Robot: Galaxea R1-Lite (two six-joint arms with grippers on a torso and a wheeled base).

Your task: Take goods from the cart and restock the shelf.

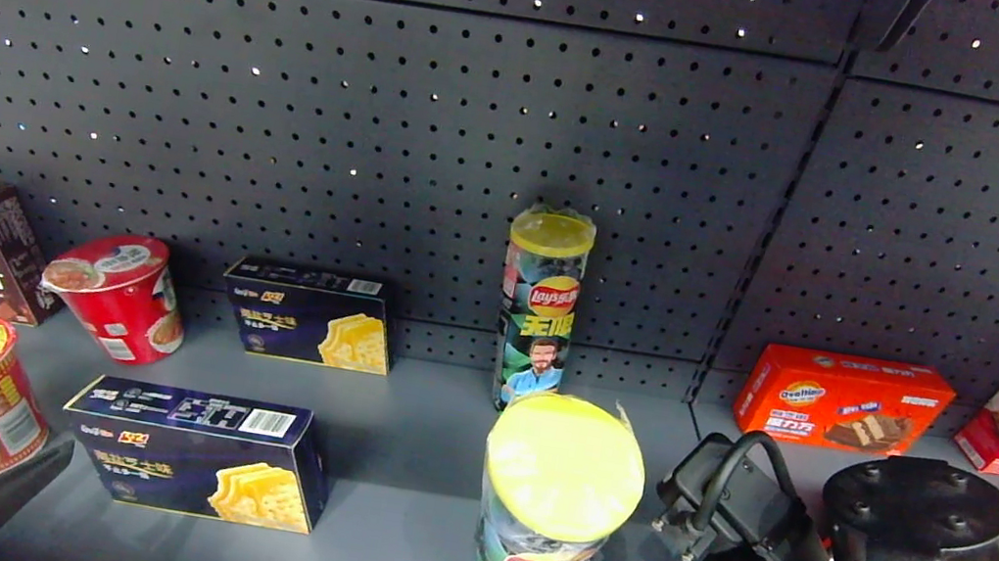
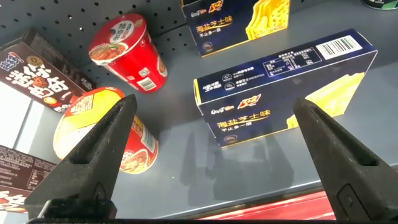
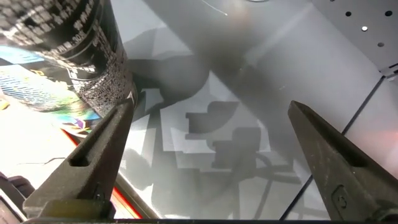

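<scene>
Dark pegboard backs a grey shelf (image 1: 402,405) already stocked with boxes, noodle cups and two chip cans. Of these, the front can (image 1: 561,488) stands upright on the deck, straight before the back can (image 1: 541,307) — that item looks delivered. The right gripper (image 3: 208,115) has its jaws wide, with the front can just beside one finger, not between them. The left gripper (image 2: 214,106) hangs beside a red noodle cup, jaws wide and empty. What is left, by my reckoning — fetching more goods from the cart.

a red noodle cup (image 1: 116,293) sits near a dark blue cracker box (image 1: 311,317), an orange box (image 1: 838,398) well apart.
</scene>
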